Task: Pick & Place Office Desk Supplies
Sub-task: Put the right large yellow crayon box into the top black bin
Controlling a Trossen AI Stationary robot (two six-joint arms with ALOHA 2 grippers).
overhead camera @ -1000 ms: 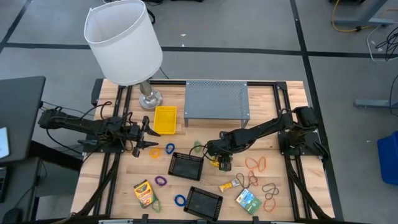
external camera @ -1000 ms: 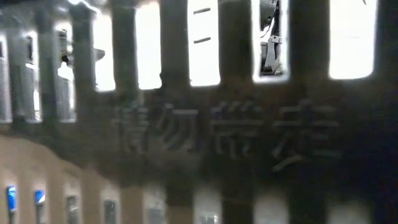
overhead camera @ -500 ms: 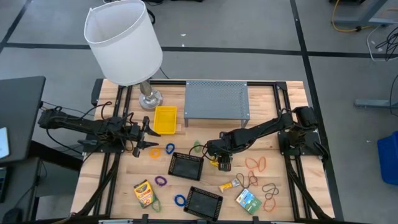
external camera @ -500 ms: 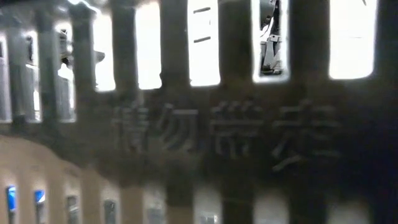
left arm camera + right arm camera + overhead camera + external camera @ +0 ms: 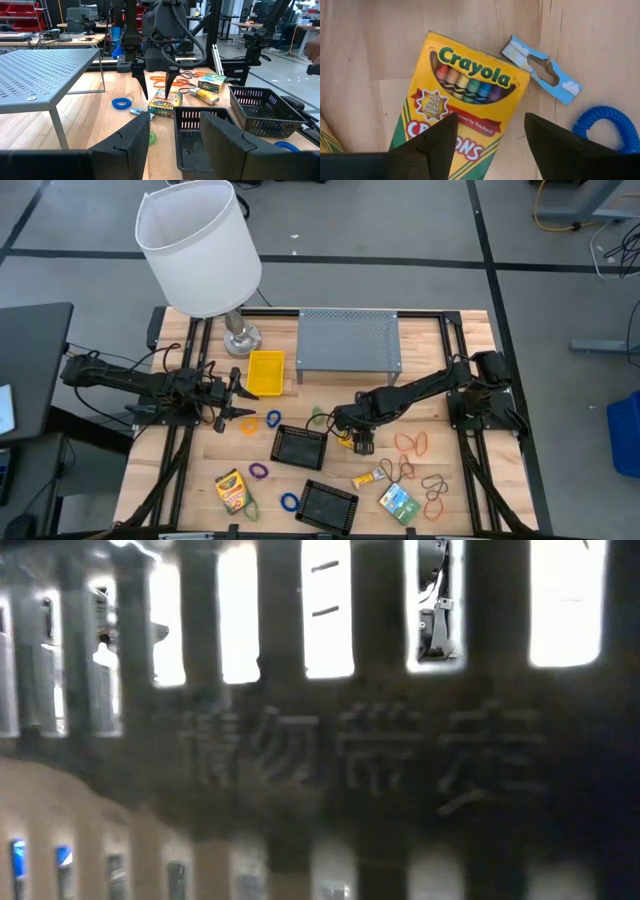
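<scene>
Table (image 5: 470, 340): you are working its centre. Black basket (image 5: 300, 446): sitting at 9 o'clock of the right gripper (image 5: 360, 442). Crayon box (image 5: 462, 107): lying flat directly beneath that gripper, whose fingers are spread and empty; you are lining up a pick, so next lower and close across its width. Left gripper (image 5: 243, 412): waiting at 9 o'clock, fingers apart.

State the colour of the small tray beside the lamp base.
Yellow tray, clearest in the high view.
</scene>
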